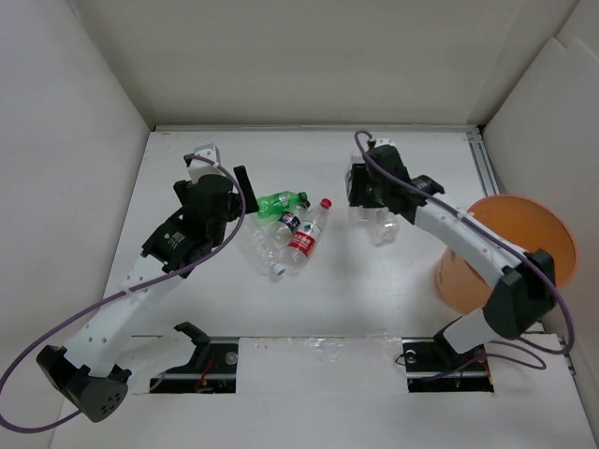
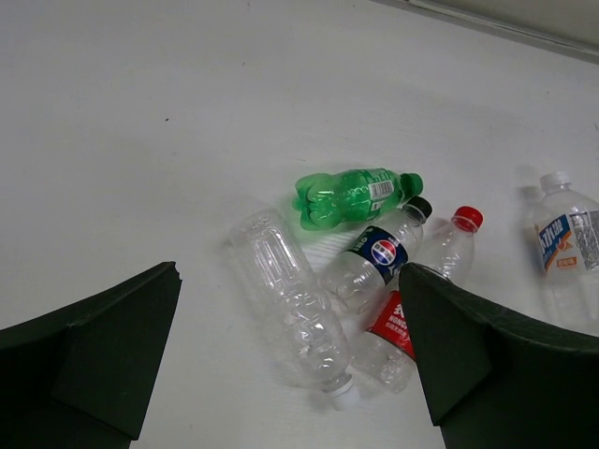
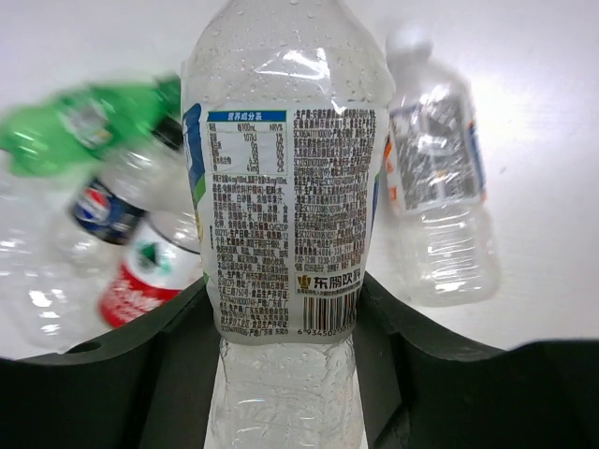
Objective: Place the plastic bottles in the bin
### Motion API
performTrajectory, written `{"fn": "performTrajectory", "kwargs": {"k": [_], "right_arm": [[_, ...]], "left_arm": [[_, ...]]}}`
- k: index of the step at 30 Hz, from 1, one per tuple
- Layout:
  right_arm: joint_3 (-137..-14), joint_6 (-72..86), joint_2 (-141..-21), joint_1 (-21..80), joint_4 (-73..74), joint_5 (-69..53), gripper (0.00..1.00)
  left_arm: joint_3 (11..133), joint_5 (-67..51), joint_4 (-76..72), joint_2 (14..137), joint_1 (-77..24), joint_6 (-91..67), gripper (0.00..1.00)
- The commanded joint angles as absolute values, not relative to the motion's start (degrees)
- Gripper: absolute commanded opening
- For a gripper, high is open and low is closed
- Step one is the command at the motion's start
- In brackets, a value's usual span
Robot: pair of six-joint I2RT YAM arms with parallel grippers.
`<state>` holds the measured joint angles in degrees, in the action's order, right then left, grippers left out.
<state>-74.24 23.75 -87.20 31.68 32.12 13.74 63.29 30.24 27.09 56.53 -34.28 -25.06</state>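
Overhead and wrist views of two robot arms at a white table point(image 1: 356, 299) strewn with plastic bottles. The task looks barely begun: the orange bin point(image 1: 457, 279) stands at the right edge of the table, and no bottle can be seen in it, though the right arm crosses part of it. Five of the six bottles are out on the table, well apart from the bin.

Four lie in a loose cluster at the middle: a green bottle point(image 2: 351, 195) farthest away, a dark-labelled bottle point(image 2: 374, 257) beside it, a red-labelled bottle point(image 2: 386, 323) with a red cap, and a clear bottle point(image 2: 285, 290) on the left.

Two pale-labelled bottles are to the right of the cluster. The right arm reaches far across the table from its near base, and the right gripper point(image 3: 281, 290) has its fingers pressed against both sides of the held bottle point(image 3: 281, 168), label facing the camera. It is off the table. The second pale bottle point(image 3: 435, 187) still lies on the table.

The left arm stretches forward and bends over the left side of the cluster. The left gripper point(image 2: 290, 281) hangs above the bottles with its fingers spread wide, holding nothing
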Motion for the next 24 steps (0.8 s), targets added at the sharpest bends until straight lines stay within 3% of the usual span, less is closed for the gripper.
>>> {"fn": "performTrajectory", "kwargs": {"k": [1, 10, 17, 24], "right_arm": [[-80.9, 22.5, -79.0, 31.6, 37.9, 18.5, 0.00], [-91.8, 18.6, -65.0, 19.7, 50.3, 22.4, 0.00], [-86.0, 19.9, -51.5, 9.9, 53.8, 27.8, 0.01], [-81.3, 22.6, -43.2, 6.2, 57.5, 30.7, 0.04]], "left_arm": [[62.8, 29.7, 26.5, 56.4, -34.1, -24.4, 1.00], [62.8, 28.7, 26.5, 55.9, -34.1, -24.4, 1.00], [62.8, 26.6, 25.4, 55.4, -34.1, -23.9, 1.00], [62.3, 22.2, 24.3, 57.0, -34.1, -23.4, 1.00]]}}
